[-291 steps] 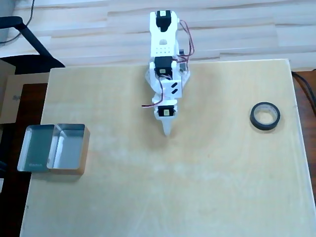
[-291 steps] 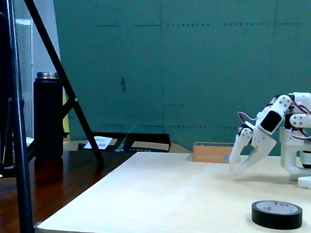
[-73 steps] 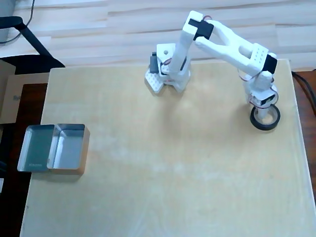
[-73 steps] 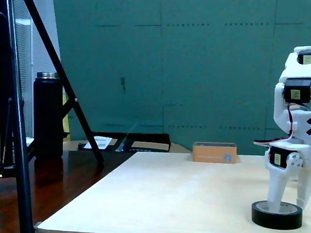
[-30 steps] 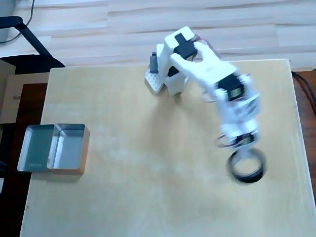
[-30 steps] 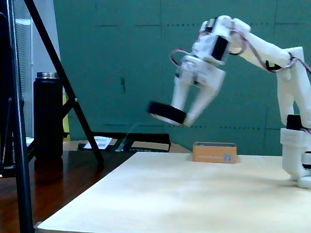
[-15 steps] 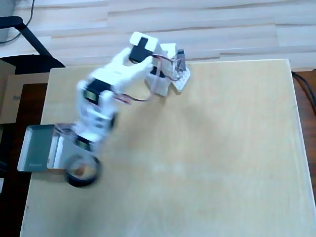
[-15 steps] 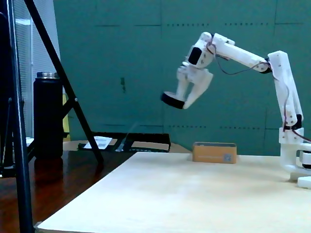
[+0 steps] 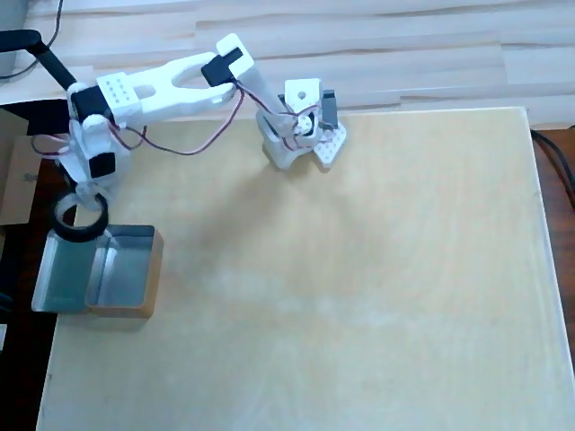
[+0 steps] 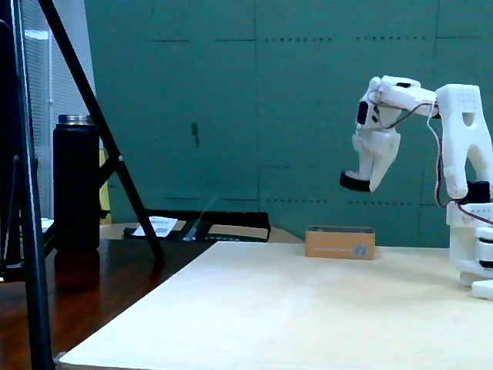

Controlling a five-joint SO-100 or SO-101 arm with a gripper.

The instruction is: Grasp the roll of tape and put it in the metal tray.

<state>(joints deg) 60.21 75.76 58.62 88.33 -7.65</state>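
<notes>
Holding the tape (image 9: 79,218) in closed fingers, the gripper (image 9: 83,205) hangs at the left of the overhead view, above the tray's (image 9: 126,289) far edge. Grasp and lift appear complete. Lowering and release into a compartment remain.

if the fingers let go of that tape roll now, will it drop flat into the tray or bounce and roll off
The roll of tape hangs roughly flat in the gripper above the metal tray, so it would probably land flat. Being a small hollow ring, it likely weighs little and might bounce off the hard metal. The tray's upright walls should probably stop any rolling.
</notes>
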